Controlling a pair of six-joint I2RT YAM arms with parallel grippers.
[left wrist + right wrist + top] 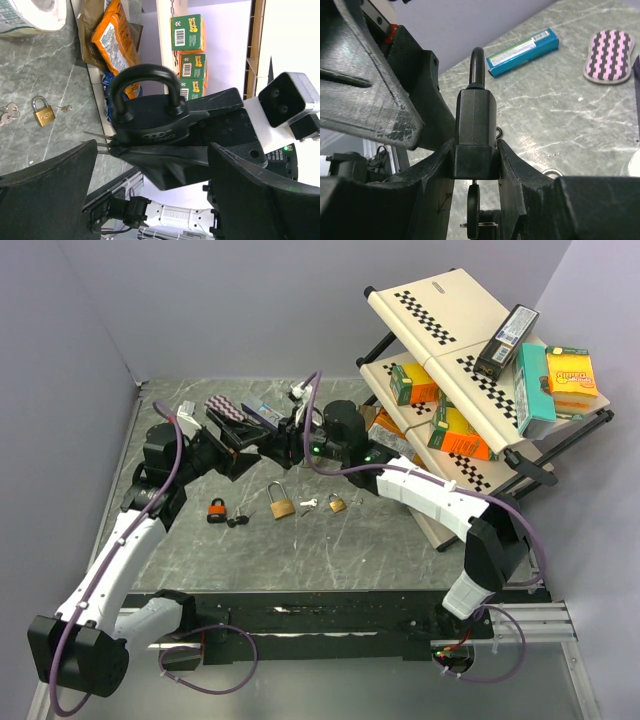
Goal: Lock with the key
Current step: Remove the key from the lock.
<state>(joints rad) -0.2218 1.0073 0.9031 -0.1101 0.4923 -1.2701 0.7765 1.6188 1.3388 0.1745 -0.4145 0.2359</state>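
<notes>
A black padlock (476, 122) with its shackle (145, 82) pushed down is held above the table by my right gripper (476, 150), which is shut on its body. A black-headed key (472, 210) sticks out of the lock's underside, with a ring on it. My left gripper (152, 150) is open and empty, its fingers (55, 190) spread wide just short of the padlock (150, 117). In the top view the left gripper (248, 448) and the right gripper (285, 443) meet nose to nose above the table's back middle.
On the table lie a red padlock (216, 510), a large brass padlock (281, 502), loose keys (308, 504) and a small brass padlock (337, 503). A striped sponge (228, 412) and a blue box (522, 52) lie behind. A tilted shelf rack (470, 370) with boxes stands right.
</notes>
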